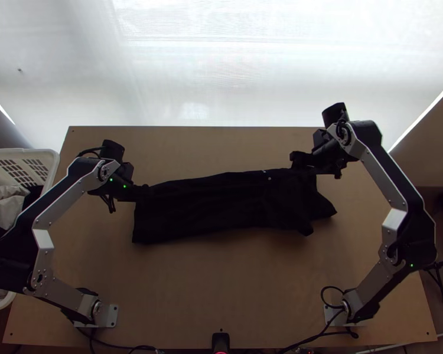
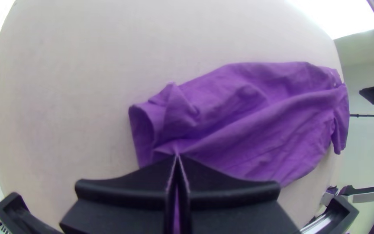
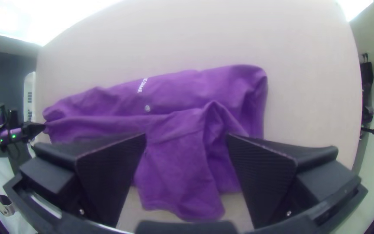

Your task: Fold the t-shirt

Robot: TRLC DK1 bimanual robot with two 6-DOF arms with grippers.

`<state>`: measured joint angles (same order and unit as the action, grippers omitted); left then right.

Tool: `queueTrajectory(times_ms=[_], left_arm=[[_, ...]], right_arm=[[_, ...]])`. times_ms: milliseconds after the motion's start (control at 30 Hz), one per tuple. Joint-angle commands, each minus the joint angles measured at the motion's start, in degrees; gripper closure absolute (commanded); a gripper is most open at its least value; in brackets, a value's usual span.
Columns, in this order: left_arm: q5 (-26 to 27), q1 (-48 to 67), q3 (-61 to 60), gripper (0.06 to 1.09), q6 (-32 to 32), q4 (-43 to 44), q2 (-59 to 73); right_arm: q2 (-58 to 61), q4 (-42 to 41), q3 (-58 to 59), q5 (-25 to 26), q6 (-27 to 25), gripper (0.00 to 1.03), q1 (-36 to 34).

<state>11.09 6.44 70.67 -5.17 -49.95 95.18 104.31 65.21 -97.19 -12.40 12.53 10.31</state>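
T-shirt [image 1: 221,203] and both claws are nearly in one line: the cloth lies in a long, narrow strip, apparently folded lengthwise, its long axis running from the left claw [image 1: 145,190] across to the right claw [image 1: 303,164]. We see the left claw closed, its tips together on the cloth at the strip's far left corner, with a bit of fabric showing between the fingers [image 2: 130,189]. From that claw, nearly all the shirt stretches toward the right arm, and its width falls toward the arm bases. The right claw is spread wide and holds nothing, poised at the far edge near the other end; whether it touches the cloth we cannot tell. Each arm is nearer its own end, so we would judge that neither needs to cross the middle. On the base side of the right claw, a loose flap [image 3: 178,190], probably a sleeve, sticks out past the strip onto the tabletop [image 1: 221,295]. We take the step in hand to be a two-handed hold on the far edge: the right claw should come down and close there, level with the left one. If it grips too shallowly or takes only one layer, we might skew the fold.
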Motion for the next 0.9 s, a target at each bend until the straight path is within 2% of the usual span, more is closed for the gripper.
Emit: queueTrajectory(times_ms=[0,33,67,267,333,400,500,567,633,733,867], left_arm=[[0.2,-0.6,0.5,0.6,-0.5,2.8,-0.1],[0.1,-0.6,0.6,0.3,-0.2,3.5,0.1],[0.1,-0.7,0.7,0.08,0.1,4.4,0.2],[-0.6,-3.2,0.7,0.1,-0.1,10.1,-0.9],[-0.9,-4.9,0.8,0.1,0.4,10.1,-2.1],[-0.9,-7.4,0.3,0.1,1.5,9.5,-3.7],[-0.7,-11.1,-2.0,0.1,4.4,8.6,-6.7],[-0.2,-13.0,-2.9,0.1,5.9,5.3,-7.5],[0.7,-14.4,-4.5,0.1,6.7,3.0,-8.4],[6.1,-16.5,-7.7,0.1,6.8,1.6,-10.3],[11.8,-16.8,-13.5,0.1,3.8,5.7,-11.5]], right_arm=[[-4.4,2.8,-1.0,-0.1,-1.6,0.08,6.0],[-5.1,2.8,-1.0,-0.1,-2.9,0.08,7.4],[-5.7,2.8,-1.1,-0.1,-3.7,0.07,8.5],[-6.9,2.7,-2.7,-1.3,-5.2,0.04,13.2],[-6.7,2.3,-4.3,-4.7,-4.5,0.04,14.6],[-5.5,1.3,-6.8,-10.2,-2.3,0.04,16.3],[-1.5,1.5,-12.0,-17.7,-2.3,0.04,21.5],[2.9,3.3,-16.5,-20.9,-1.5,0.04,24.1],[7.0,4.1,-20.7,-22.0,-1.1,0.04,26.7],[12.7,4.0,-25.2,-22.1,-1.2,0.04,29.4],[19.3,4.1,-28.7,-22.8,-1.1,0.04,30.7]])
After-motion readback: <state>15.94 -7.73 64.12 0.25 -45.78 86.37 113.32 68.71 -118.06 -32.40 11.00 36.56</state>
